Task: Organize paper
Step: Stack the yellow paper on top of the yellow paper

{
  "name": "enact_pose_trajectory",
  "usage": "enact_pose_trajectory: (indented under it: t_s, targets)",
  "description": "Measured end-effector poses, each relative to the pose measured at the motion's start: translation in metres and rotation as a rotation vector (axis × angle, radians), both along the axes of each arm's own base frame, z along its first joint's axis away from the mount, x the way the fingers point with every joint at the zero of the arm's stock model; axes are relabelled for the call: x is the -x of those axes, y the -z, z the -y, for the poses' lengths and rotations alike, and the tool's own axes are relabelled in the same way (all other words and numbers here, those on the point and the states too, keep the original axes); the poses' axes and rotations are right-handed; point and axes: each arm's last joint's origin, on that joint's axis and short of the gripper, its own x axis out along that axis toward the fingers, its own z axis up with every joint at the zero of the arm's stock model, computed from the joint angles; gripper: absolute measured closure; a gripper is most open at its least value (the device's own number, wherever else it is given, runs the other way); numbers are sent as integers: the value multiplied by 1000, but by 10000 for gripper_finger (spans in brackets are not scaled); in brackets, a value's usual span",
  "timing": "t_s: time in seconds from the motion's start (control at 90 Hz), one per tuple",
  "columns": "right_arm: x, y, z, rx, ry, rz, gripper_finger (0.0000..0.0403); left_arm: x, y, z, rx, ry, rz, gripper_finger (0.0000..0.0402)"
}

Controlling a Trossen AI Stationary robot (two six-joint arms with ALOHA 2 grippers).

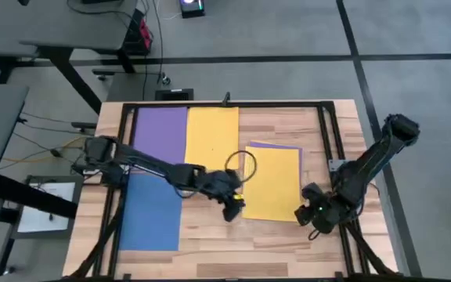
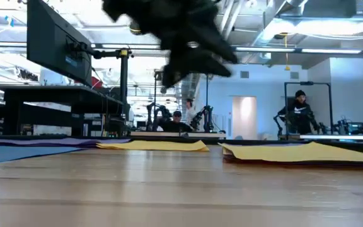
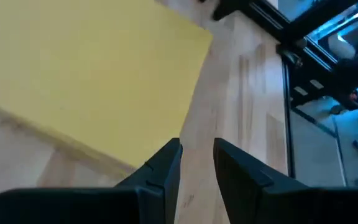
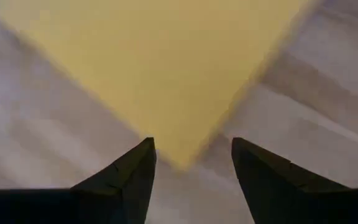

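On the wooden tabletop (image 1: 288, 235) five coloured sheets show from above. A purple sheet (image 1: 161, 133) lies at the far left, with a yellow sheet (image 1: 212, 137) just beside it on the right, their long edges touching or nearly so. A blue sheet (image 1: 150, 211) lies nearer, below the purple one. To the right of centre a second yellow sheet (image 1: 272, 182) rests on top of another purple sheet (image 1: 276, 146), of which only a thin strip shows along the far edge.

The left hand (image 1: 232, 207) reaches across from the left side and hangs over the bare wood near the near-left corner of the right-hand yellow sheet. In its wrist view the two dark fingers (image 3: 160, 171) stand a narrow gap apart with nothing between them, and a yellow sheet's corner lies ahead of them.

The right hand (image 1: 313, 218) sits at the near-right corner of the same yellow sheet. Its wrist view shows the fingers (image 4: 132, 171) spread wide, the yellow corner pointing into the gap; whether they touch the paper is hard to tell in the blur.

In the low view, the yellow sheets lie flat with slightly lifted edges, and two people (image 2: 299, 110) show in the room behind.
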Motion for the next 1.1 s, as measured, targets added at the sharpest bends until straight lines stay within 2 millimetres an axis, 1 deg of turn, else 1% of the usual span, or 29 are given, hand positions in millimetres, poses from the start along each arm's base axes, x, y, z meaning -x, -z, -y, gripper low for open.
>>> enact_pose_trajectory:
  t_s: [0.1, 0.178, 0.267, 0.344, 0.456, 0.622, 0.856, 0.978, 1.1]
  targets:
    - [8, 9, -4, -25, 49, 10, 186, -18, 4, 3, -32, 16, -21, 320]
    - [11, 18, -7, -59, 52, 29, 184, -30, 13, 5, -47, 23, -28, 320]
    - [12, 31, -10, -67, 73, 43, 184, -41, 32, 8, -44, 19, -68, 320]
    - [11, 37, -12, -65, 99, 82, 184, -46, 49, 11, -49, 22, -101, 320]
    - [8, 38, -16, -73, 94, 105, 184, -53, 60, 13, -47, 29, -114, 320]
    - [4, 30, -22, -133, 83, 167, 184, -61, 75, 14, -45, 31, -137, 320]
    - [0, 29, -24, -124, 106, 256, 184, -61, 74, 14, -47, 35, -140, 320]
    - [-1, 30, -19, -75, 132, 263, 184, -61, 74, 14, -49, 39, -137, 320]
    - [-2, 33, -15, -82, 177, 259, 184, -61, 74, 15, -47, 40, -137, 320]
